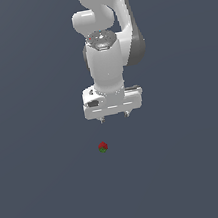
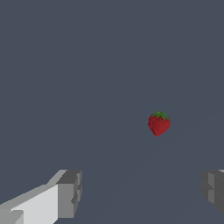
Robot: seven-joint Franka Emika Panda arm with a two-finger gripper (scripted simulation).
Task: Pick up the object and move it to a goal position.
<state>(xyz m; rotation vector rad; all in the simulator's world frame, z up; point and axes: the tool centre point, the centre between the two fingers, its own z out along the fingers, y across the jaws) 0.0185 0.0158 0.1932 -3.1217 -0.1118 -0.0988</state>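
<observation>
gripper: jaws wide, holding nothing | strawberry: apart from gripper, lies on grey floor

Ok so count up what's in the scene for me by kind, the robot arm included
Strawberry: 1, red with a green top, lying apart from the arm
Robot arm: 1, white, its pincer open and holding nothing
Total: 2

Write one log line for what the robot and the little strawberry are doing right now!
phase: approach | gripper: open, empty | strawberry: on floor, untouched, apart from fingers | goal: not visible
</observation>
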